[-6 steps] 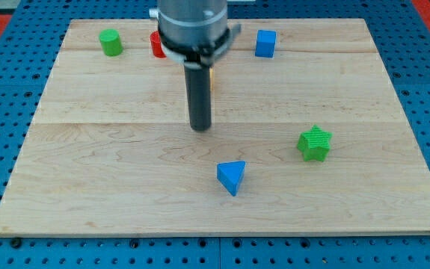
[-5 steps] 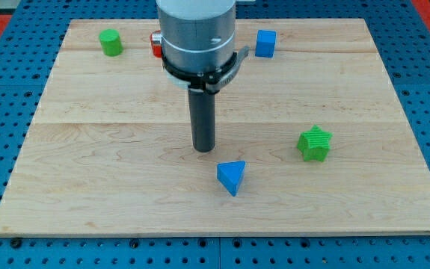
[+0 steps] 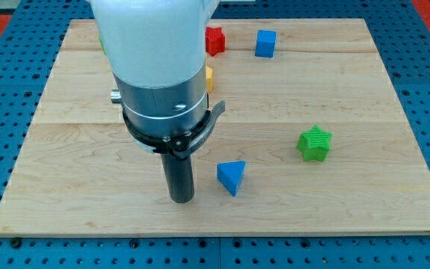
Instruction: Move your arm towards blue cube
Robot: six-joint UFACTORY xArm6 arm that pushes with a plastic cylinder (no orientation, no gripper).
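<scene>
The blue cube [image 3: 265,43] sits near the view's top, right of centre, on the wooden board [image 3: 364,194]. My tip [image 3: 182,199] rests on the board near the view's bottom, left of centre, far below and to the left of the blue cube. It stands just left of a blue triangular block [image 3: 231,176], apart from it. The arm's white and grey body hides much of the board's upper left.
A red block [image 3: 215,39] sits left of the blue cube. A yellow block [image 3: 209,78] peeks out beside the arm. A green star block [image 3: 315,143] lies at the right. A blue pegboard surrounds the board.
My tip has moved toward the view's bottom and slightly left, away from the blue cube. The arm now hides the green cylinder at top left and uncovers the red block.
</scene>
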